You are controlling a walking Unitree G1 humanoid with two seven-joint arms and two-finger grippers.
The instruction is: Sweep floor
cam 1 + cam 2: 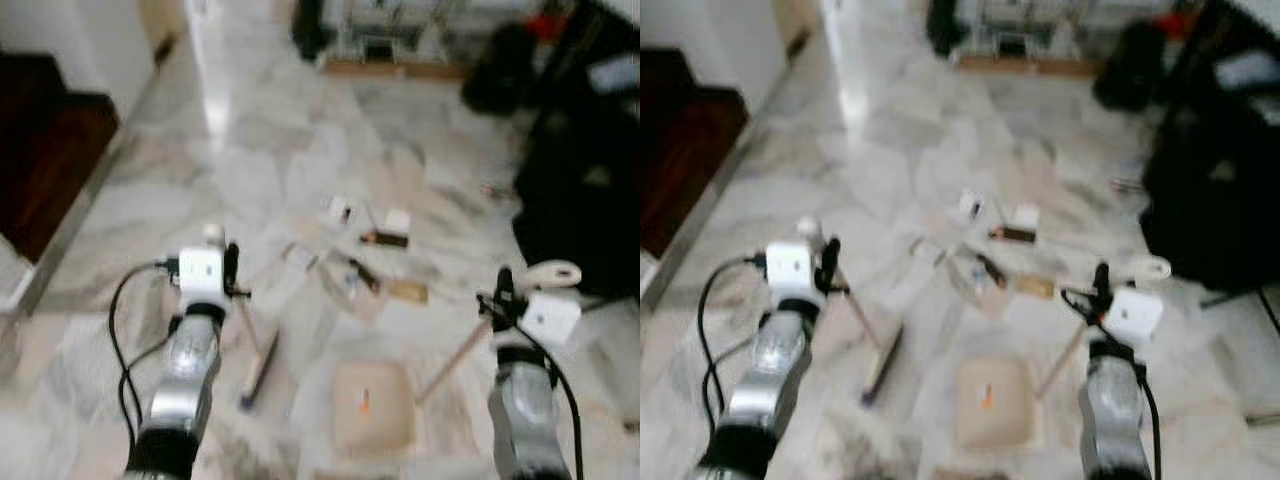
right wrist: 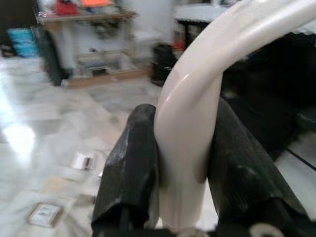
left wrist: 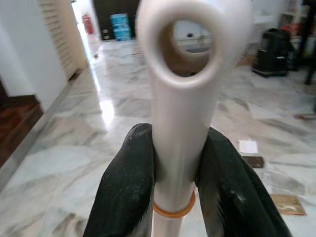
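Litter (image 1: 372,245) lies scattered on the marble floor (image 1: 260,160) ahead: white cards, brown scraps and wrappers. My left gripper (image 1: 232,270) is shut on the cream broom handle (image 3: 180,98), which has a hole at its top. The broom stick slants down to a dark head (image 1: 258,375) on the floor. My right gripper (image 1: 502,292) is shut on the curved cream dustpan handle (image 2: 192,98). Its stick runs down to the beige dustpan (image 1: 372,405), which rests on the floor between my arms, just short of the litter.
A dark wooden step (image 1: 50,150) with a metal edge lies at the left. Black bags and furniture (image 1: 580,170) crowd the right side. A low shelf (image 1: 400,40) and a dark object stand at the far end. A black cable (image 1: 120,340) loops off my left arm.
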